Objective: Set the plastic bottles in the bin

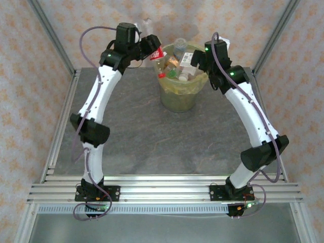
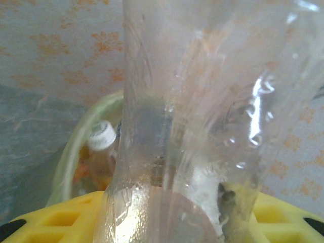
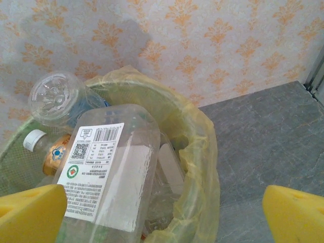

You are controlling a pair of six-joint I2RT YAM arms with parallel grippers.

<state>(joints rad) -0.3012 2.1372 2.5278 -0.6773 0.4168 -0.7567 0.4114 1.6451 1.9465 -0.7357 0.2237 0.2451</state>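
Held bottle (image 1: 157, 52): clear, red label. I see it at the bin's (image 1: 178, 98) 10 o'clock rim in the top view, partly over the opening (I cannot tell if it touches the bag).
Left gripper (image 1: 151, 47): clamped on the held bottle. In my left wrist view the clear body stands between the yellow fingers (image 2: 61, 218).
Right gripper (image 3: 162, 215): jaws wide apart, hanging over the bin's 2 o'clock rim.
Bin: at 12 o'clock on the table (image 1: 136, 134), near the far edge. It is heaped past the rim with bottles (image 1: 179, 46), and a big white-labelled one lies just under the right gripper.
Edges: frame posts (image 1: 50, 35) rise at 10 and 2 o'clock, and the wall (image 1: 202, 20) stands just past the far edge.
Open room: I have bare table from the bin's 6 o'clock side to the arm bases, and out to 9 and 3 o'clock.
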